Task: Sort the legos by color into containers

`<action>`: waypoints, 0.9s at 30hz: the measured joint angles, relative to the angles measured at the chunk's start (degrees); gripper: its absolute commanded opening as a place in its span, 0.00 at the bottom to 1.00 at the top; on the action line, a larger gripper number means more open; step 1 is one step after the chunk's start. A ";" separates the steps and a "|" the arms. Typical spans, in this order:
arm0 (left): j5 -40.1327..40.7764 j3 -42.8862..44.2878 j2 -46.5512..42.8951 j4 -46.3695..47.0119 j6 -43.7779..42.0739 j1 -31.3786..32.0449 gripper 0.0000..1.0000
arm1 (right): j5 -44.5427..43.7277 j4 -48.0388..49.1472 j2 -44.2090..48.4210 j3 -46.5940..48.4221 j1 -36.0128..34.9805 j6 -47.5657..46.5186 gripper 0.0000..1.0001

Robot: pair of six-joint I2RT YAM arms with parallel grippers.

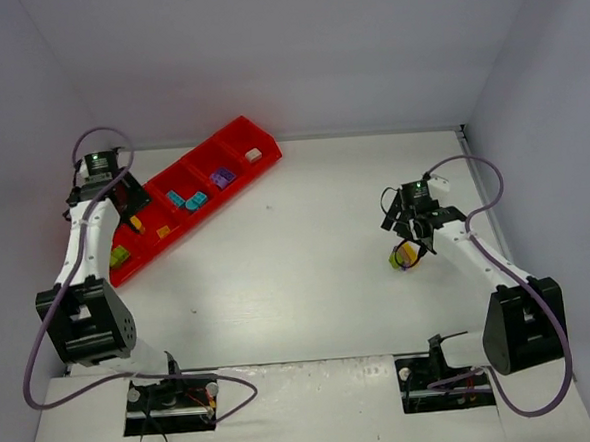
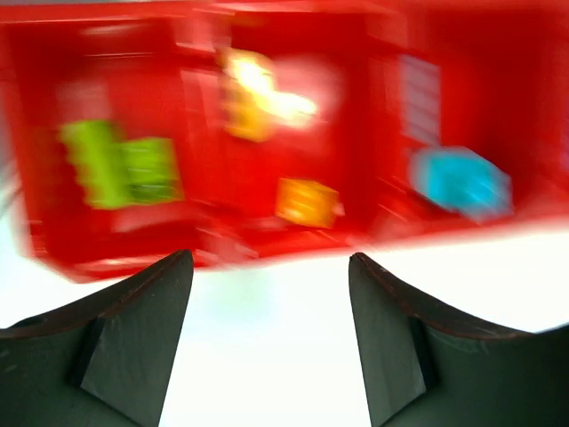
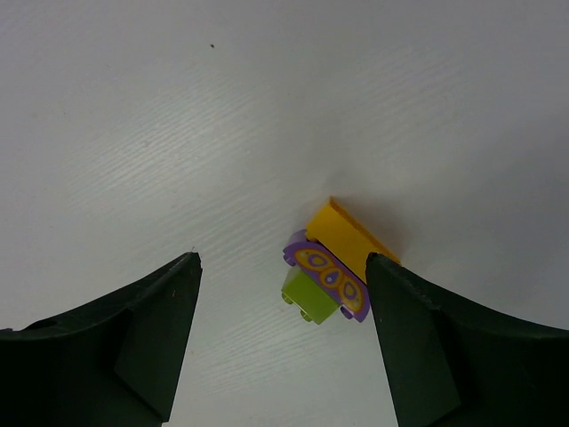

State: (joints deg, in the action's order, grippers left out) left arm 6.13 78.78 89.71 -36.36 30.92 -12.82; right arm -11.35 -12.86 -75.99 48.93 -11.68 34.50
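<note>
Legos: 3 joined legos (image 3: 333, 253), yellow, purple and lime, lie on the table (image 3: 178, 133) at the lower right of the right wrist view, well apart from the containers (image 1: 202, 144).
Right pincer (image 3: 283, 262): jaws apart, still above and short of the stack, which sits just beside the right-hand finger; nothing clamped.
Left pincer (image 2: 268, 267): jaws apart and empty, at the containers' edge; that view is blurred.
Axis: the purple piece (image 3: 331, 276) runs upper left to lower right; the layers stack lower left to upper right, lime end lowest.
Advice: likely a pick. Centre the pincer on the stack, turn the wrist to meet flat faces, and close gently so all 3 lift together.
</note>
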 measured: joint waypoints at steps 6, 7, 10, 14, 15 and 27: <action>-7.39 -0.37 -6.16 0.72 -0.35 15.30 0.64 | -1.18 -2.47 -0.39 -2.95 0.39 5.68 0.70; -8.39 -0.81 -6.73 0.68 -0.35 17.59 0.64 | -1.22 -2.64 -0.72 -3.63 0.44 6.51 0.70; -11.10 -2.75 -7.85 0.31 -0.35 22.58 0.64 | -1.27 -3.23 -2.34 -4.96 0.50 8.83 0.70; -12.50 -5.86 -8.74 -0.52 -0.31 24.65 0.64 | -1.38 -3.39 -3.82 -5.40 0.52 11.26 0.70; -12.61 -6.49 -8.85 -0.74 -0.31 24.76 0.64 | -1.38 -3.34 -3.82 -5.40 0.52 12.15 0.69; -14.51 -9.16 -9.14 -0.79 -0.26 25.24 0.64 | -1.40 -2.49 -7.87 -4.50 0.13 18.10 0.60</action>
State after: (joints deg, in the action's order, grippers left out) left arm -8.38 69.63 80.58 -37.15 30.65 12.43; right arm -12.75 -15.35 -83.85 44.42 -11.55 52.60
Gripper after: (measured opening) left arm 0.643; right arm 0.632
